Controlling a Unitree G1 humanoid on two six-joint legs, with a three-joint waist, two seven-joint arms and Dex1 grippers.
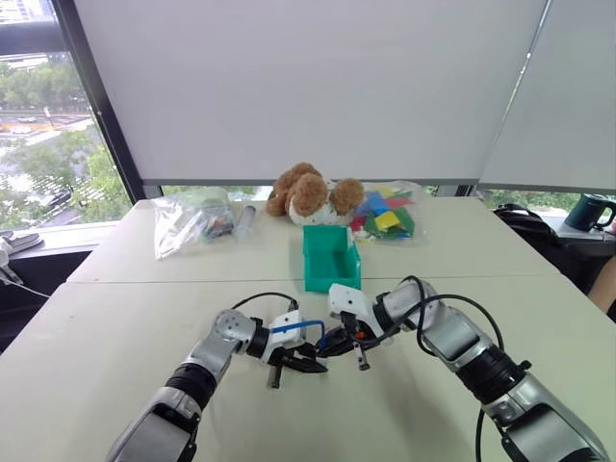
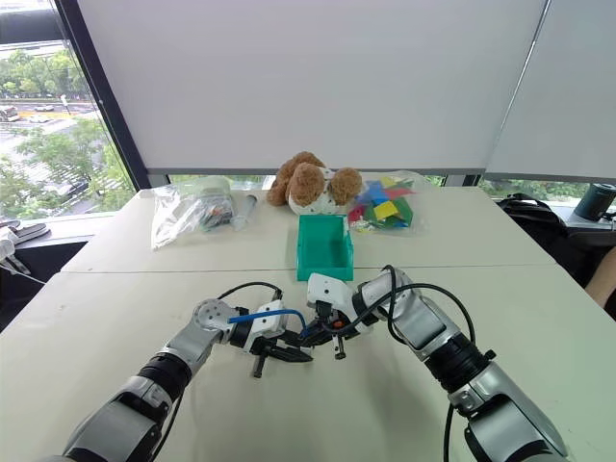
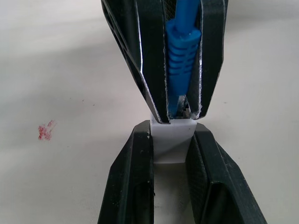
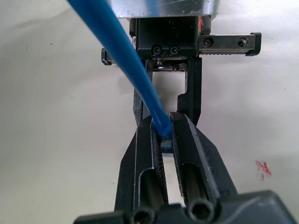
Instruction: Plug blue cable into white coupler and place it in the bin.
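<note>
Blue cable (image 3: 180, 60): thin, bright, ribbed plug.

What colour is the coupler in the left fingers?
White; the coupler shows best in the left wrist view.

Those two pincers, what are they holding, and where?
Left pincer clamps the white coupler by its sides; right pincer pinches the blue cable at its plug end.

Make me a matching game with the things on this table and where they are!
Things:
1. blue cable
2. white coupler
3. teddy bear
4. green bin

Places:
A. at the table's far edge
B. in the left gripper
C. mid-table, past both grippers
D. in the right gripper

Pairs: 1-D, 2-B, 3-A, 4-C
</note>
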